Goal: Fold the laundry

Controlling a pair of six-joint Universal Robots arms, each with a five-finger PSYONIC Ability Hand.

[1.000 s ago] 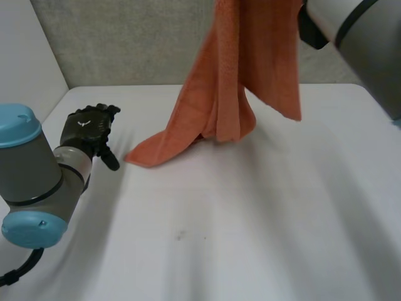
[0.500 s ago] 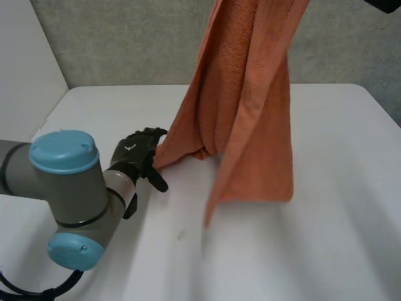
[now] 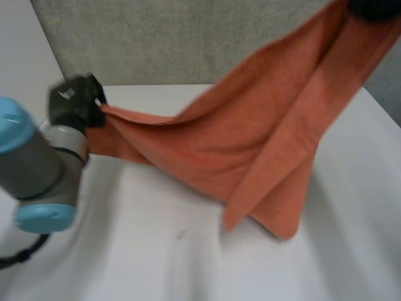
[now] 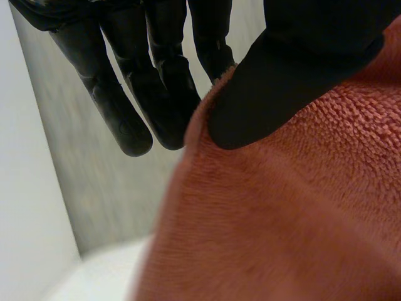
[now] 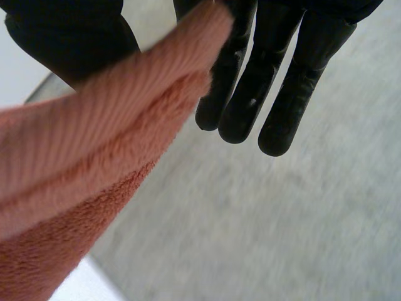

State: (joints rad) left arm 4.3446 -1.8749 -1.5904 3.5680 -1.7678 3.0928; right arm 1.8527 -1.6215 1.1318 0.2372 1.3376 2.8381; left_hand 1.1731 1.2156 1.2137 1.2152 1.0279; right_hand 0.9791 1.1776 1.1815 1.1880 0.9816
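1. Nearest the camera, the white table (image 3: pixel 156 263) lay bare across its front, which left free room below and ahead of the cloth.
2. The left arm (image 3: pixel 37 169) stood at the table's near left side, with a blue cap toward the front.
3. The orange towel (image 3: pixel 250 144) hung in the air as a sagging sheet. Its lowest fold dropped over the table's right half; whether it touched the surface could not be told.
4. The left hand (image 3: pixel 74 103), raised over the table's left side, was closed on the towel's left end. In the left wrist view the thumb (image 4: pixel 294 75) pressed the towel's edge against the fingers (image 4: pixel 119 113).
5. From that grip the upper edge rose rightward to the right hand (image 3: pixel 374 7), high over the far right. In the right wrist view the folded edge was pinched between the thumb (image 5: pixel 69 37) and straight fingers (image 5: pixel 254 94).
6. Farthest back, a grey wall (image 3: pixel 188 37) stood behind the table's rear edge.
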